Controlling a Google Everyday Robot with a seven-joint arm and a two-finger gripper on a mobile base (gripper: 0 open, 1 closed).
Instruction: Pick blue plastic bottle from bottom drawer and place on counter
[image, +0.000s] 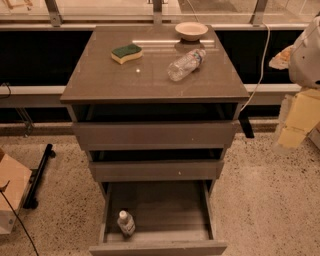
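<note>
The blue plastic bottle (126, 223), small and pale with a white cap, stands upright in the front left corner of the bottom drawer (165, 207). The drawer is pulled out and otherwise bare. The counter (150, 77) tops the drawer unit above it. My gripper (296, 122) is at the right edge of the view, level with the counter's front edge. It is off to the right of the unit, far from the bottle and holding nothing that I can see.
On the counter lie a clear ribbed water bottle (186, 64), a green and yellow sponge (126, 53) and a pale bowl (191, 31). Two upper drawers (155, 135) are partly open. A cardboard box (11, 187) and a black stand (39, 176) sit on the floor to the left.
</note>
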